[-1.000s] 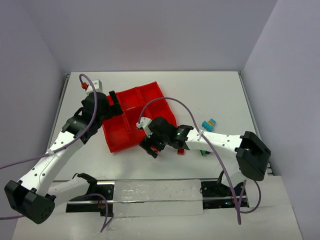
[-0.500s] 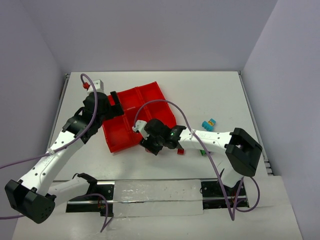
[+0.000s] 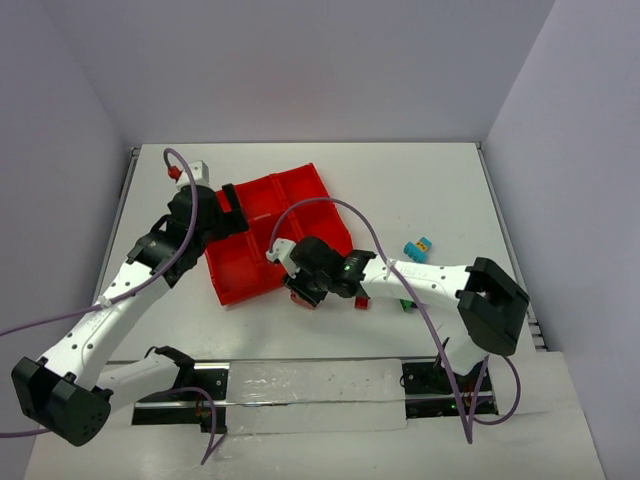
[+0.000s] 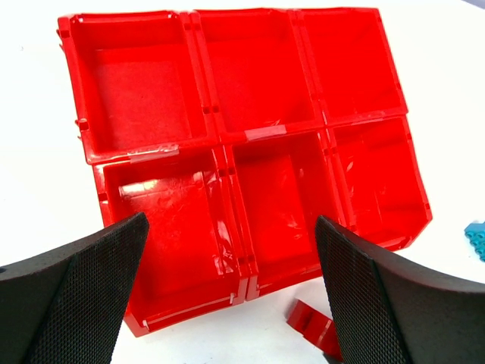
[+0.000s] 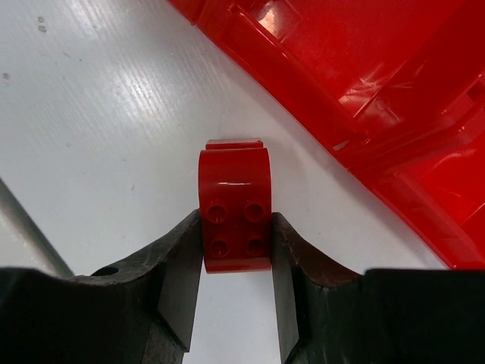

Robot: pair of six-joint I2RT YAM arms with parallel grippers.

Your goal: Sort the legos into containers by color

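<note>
The red tray (image 3: 262, 240) of containers lies at the table's middle left, and its compartments (image 4: 261, 83) look bare. My right gripper (image 3: 301, 293) is low over the table just off the tray's near corner. Its fingers press both sides of a red lego (image 5: 235, 208) with four studs showing, next to the tray wall (image 5: 303, 98). That brick (image 4: 312, 322) also shows at the bottom of the left wrist view. My left gripper (image 3: 232, 200) hovers over the tray's left part, open (image 4: 231, 224) and holding nothing.
Loose legos lie to the right of the tray: a light blue and yellow one (image 3: 418, 247), a green one (image 3: 405, 304) and a small red one (image 3: 361, 302). A light blue piece (image 4: 477, 239) shows at the left wrist view's right edge. Purple cables arch over both arms.
My right gripper has closed from wide open onto the red lego, shifting slightly left towards the tray corner. The left arm has stayed put.
</note>
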